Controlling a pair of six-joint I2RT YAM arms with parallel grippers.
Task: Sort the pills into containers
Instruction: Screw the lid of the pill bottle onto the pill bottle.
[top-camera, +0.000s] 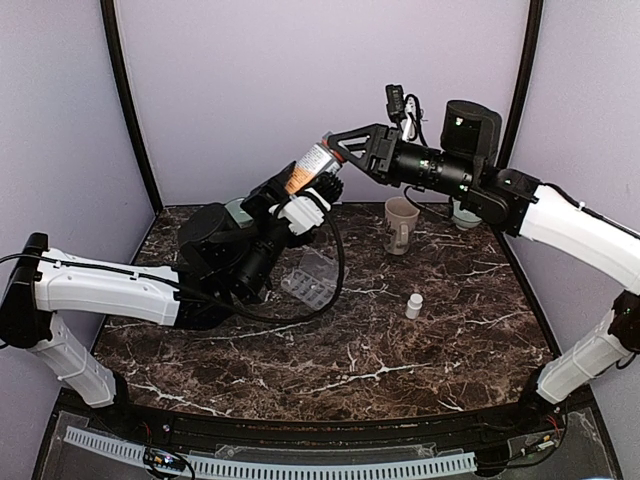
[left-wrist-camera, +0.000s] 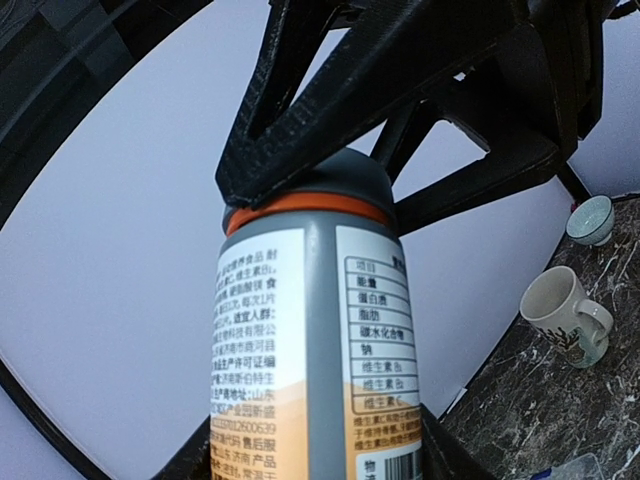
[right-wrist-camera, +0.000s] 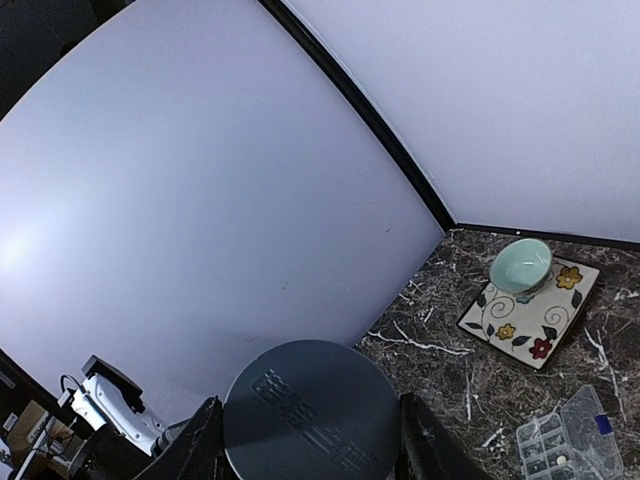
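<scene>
An orange-and-white labelled pill bottle (top-camera: 312, 165) with a grey cap is held tilted in the air above the table's back left. My left gripper (top-camera: 308, 200) is shut on its body; the label fills the left wrist view (left-wrist-camera: 300, 330). My right gripper (top-camera: 336, 148) is shut on the grey cap (right-wrist-camera: 310, 415), one finger on each side. The clear pill organizer (top-camera: 310, 282) lies on the marble table below the bottle, and also shows in the right wrist view (right-wrist-camera: 570, 440). I cannot make out loose pills.
A beige mug (top-camera: 402, 225) stands at the back centre-right, and a small white bottle (top-camera: 413, 305) in front of it. A pale green bowl (right-wrist-camera: 520, 265) sits on a flowered tile (right-wrist-camera: 530, 320) at the back left. Another bowl (left-wrist-camera: 590, 218) is at the back right.
</scene>
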